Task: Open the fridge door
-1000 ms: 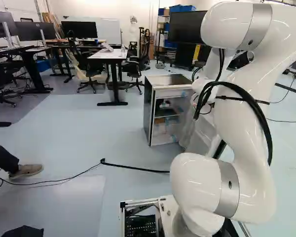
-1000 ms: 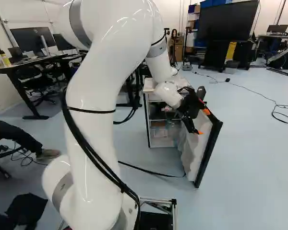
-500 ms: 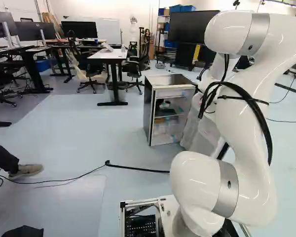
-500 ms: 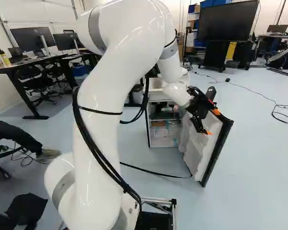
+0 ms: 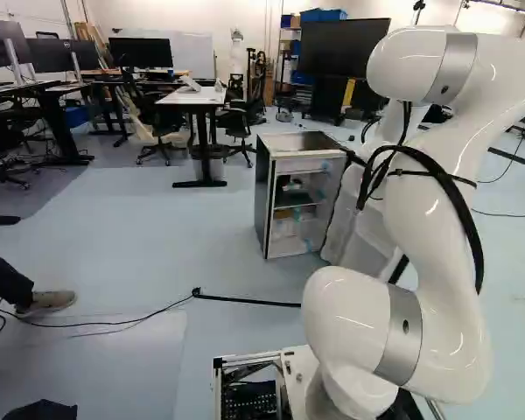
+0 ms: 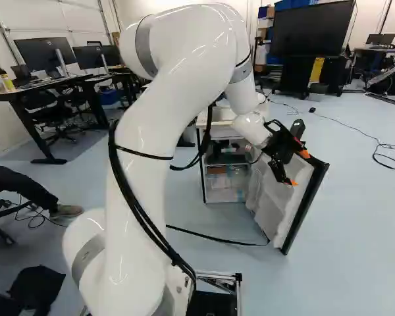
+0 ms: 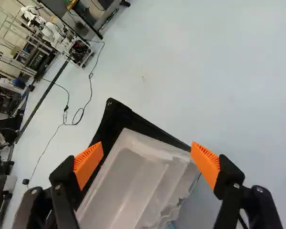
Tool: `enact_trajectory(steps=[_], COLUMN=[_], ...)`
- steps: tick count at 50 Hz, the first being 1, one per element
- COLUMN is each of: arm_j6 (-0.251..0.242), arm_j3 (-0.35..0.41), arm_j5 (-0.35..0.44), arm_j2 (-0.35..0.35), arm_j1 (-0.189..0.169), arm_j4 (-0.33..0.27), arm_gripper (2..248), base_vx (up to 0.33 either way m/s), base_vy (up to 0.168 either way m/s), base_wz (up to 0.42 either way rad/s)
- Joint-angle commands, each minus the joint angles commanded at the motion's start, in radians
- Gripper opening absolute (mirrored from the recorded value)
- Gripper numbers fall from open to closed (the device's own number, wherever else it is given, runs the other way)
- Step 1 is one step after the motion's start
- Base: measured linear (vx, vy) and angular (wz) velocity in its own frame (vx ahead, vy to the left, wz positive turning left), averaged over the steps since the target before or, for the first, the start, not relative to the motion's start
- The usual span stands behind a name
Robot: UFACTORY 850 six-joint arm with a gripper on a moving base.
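Observation:
The small fridge (image 6: 225, 172) stands with its front uncovered, shelves showing; it is also in the left base view (image 5: 290, 194). Its door (image 6: 291, 205) is swung wide open, dark outside and white inside. At the door's upper part, on the inner side, is my gripper (image 6: 300, 168), with two orange pads spread apart. In the wrist view the gripper (image 7: 147, 162) stands open, its fingers wide on either side of the door's white inner liner (image 7: 133, 176) and black edge. Whether a finger touches the door, I cannot tell.
A dark strap (image 6: 217, 239) runs along the floor to the door's foot. A white table (image 5: 192, 98) and chairs stand beyond the fridge to its left. A person's leg and shoe (image 5: 45, 302) are at the left. Another robot (image 7: 52, 32) stands far off. Cables lie on the floor.
The door has swung farther out from the fridge, moving right in the right base view. My arm and gripper have moved right along with it. The base has not moved.

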Motion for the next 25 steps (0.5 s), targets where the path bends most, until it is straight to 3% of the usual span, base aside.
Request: enact_trajectory(steps=[25], arm_j6=[0.0], arm_j3=[0.14], arm_j5=[-0.003], arm_j2=[0.097], arm_j1=[0.05], arm_j4=[-0.18], arm_gripper=[247], base_vx=[0.0], base_vy=[0.0], base_wz=[0.0])
